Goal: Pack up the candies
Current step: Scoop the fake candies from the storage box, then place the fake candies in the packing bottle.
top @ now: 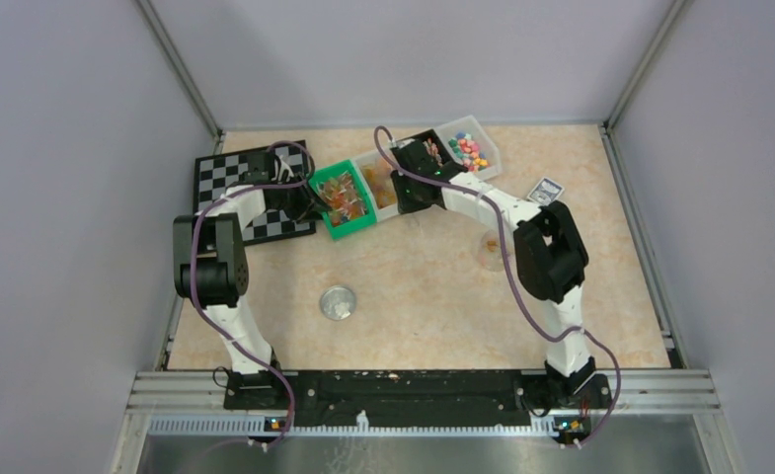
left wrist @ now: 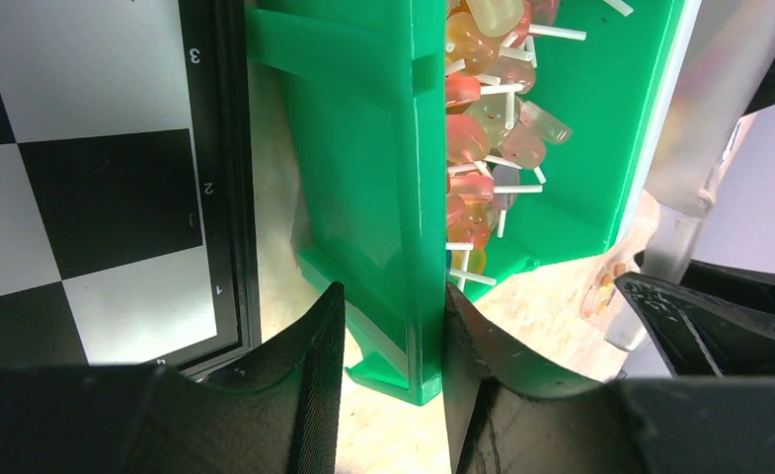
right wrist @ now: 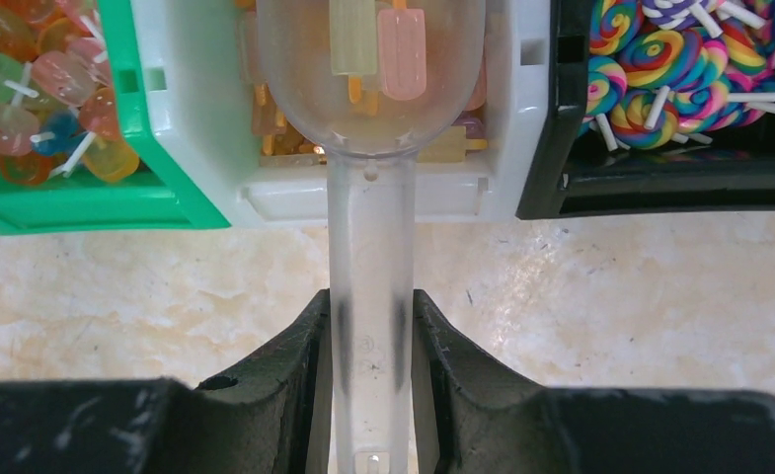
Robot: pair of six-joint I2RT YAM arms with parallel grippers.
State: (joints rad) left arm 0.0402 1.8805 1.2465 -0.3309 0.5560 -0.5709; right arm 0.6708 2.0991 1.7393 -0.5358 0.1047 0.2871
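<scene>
The right gripper (right wrist: 371, 308) is closed firmly on the handle of the clear scoop (right wrist: 373, 99). The scoop's bowl lies straight ahead of the fingertips, over the white bin (right wrist: 195, 118). The candies (right wrist: 403, 54) are in that bowl: a pink and a yellow ice-lolly shape show plainly, and more lie in the bin beneath. The left gripper (left wrist: 393, 301) pinches the side wall of the green bin (left wrist: 363, 178), with one finger outside and one inside.

The load looks small and loose. A forward tip of the wrist or a jerk on the way out would probably slide the candies off the far lip. They could then land in the green bin to the left of the fingers or the black bin (right wrist: 561, 118) to the right. The handle is smooth, so it may twist between the pads and roll the bowl over. Only the green bin is braced. If the scoop catches the white bin's near rim, that bin could drag along with it.

The far lip of the scoop is cut off at the frame's top edge, so the full load cannot be counted. I cannot tell whether the bowl rests in the heap or hangs above it. Where the candies should go is also unclear. In the overhead view a round tin (top: 339, 303) and a clear object (top: 492, 252) lie nearer the bottom edge than the fingers, both too small to make out.
</scene>
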